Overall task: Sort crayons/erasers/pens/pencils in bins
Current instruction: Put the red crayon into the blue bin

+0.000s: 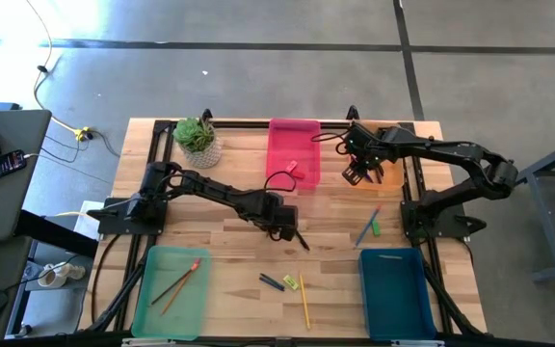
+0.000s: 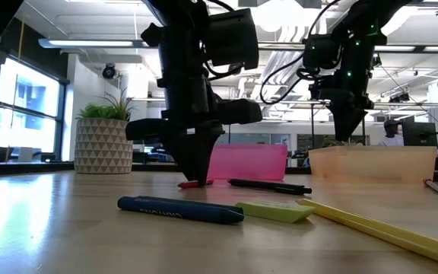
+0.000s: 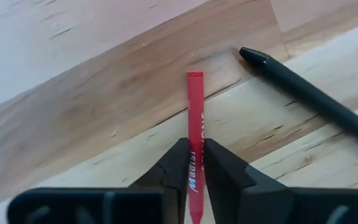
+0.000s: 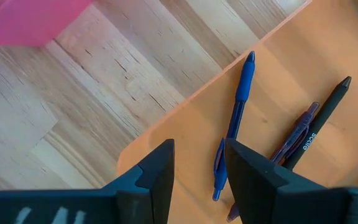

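Gripping red crayon (image 3: 194, 118), left pincer (image 3: 194, 163) (tail hidden).

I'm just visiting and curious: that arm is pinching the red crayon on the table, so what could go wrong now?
The left gripper pinches the red crayon near its middle, but it might still tilt or slip when lifted. A black pen lies close beside it and could get knocked. The right gripper hangs open above the orange bin, well apart, so a clash looks unlikely.

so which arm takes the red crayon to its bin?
Left. Its hand is already closed around the red crayon on the table. The right hand hangs open over the orange bin, beside the pens in it.
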{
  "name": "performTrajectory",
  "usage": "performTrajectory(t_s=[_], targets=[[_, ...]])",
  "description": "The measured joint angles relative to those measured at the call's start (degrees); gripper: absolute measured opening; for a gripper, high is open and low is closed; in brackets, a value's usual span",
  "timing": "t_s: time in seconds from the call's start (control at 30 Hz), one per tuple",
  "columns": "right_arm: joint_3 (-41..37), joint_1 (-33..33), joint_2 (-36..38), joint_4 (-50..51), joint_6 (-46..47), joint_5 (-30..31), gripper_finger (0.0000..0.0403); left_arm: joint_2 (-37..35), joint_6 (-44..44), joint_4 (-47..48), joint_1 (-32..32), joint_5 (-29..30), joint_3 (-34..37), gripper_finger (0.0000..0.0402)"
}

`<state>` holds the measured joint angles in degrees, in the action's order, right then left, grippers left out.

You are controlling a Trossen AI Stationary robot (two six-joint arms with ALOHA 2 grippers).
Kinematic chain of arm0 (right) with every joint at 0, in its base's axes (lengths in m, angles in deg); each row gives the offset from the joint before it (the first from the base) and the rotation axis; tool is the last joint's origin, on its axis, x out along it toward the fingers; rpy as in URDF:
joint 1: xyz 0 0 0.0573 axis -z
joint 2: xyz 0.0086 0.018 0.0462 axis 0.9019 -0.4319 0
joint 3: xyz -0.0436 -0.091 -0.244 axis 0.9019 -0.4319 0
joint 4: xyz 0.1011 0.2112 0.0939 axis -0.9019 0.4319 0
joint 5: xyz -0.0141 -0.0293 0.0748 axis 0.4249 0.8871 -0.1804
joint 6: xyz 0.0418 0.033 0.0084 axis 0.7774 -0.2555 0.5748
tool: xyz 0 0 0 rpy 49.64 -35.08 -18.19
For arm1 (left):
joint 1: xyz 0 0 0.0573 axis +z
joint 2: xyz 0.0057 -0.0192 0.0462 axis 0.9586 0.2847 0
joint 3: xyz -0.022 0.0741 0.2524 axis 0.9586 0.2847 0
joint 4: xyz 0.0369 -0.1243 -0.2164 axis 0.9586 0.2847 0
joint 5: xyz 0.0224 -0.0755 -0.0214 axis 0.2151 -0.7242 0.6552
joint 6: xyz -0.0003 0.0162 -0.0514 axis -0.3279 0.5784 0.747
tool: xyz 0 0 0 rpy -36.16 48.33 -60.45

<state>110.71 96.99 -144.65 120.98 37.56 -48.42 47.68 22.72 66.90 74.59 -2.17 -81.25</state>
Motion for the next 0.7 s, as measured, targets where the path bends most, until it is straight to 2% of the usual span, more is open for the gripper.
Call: performTrajectory(t_s=[0.17, 0.33, 0.7], targets=[[0.0, 0.0, 1.8, 0.5, -1.4, -0.1, 0.0133, 0.0, -3.9, 0.2, -0.1, -0.4, 0.0, 0.0018], [0.0, 0.0, 7.1, 1.0, -2.5, -1.1, 0.0133, 0.0, -6.0, 0.0, -0.1, -1.0, 0.0, 0.0014], [0.0, -0.1, 18.7, 5.6, -4.3, -14.2, 0.0133, -0.1, -8.9, -2.2, 0.0, -3.2, 0.2, 0.0013]])
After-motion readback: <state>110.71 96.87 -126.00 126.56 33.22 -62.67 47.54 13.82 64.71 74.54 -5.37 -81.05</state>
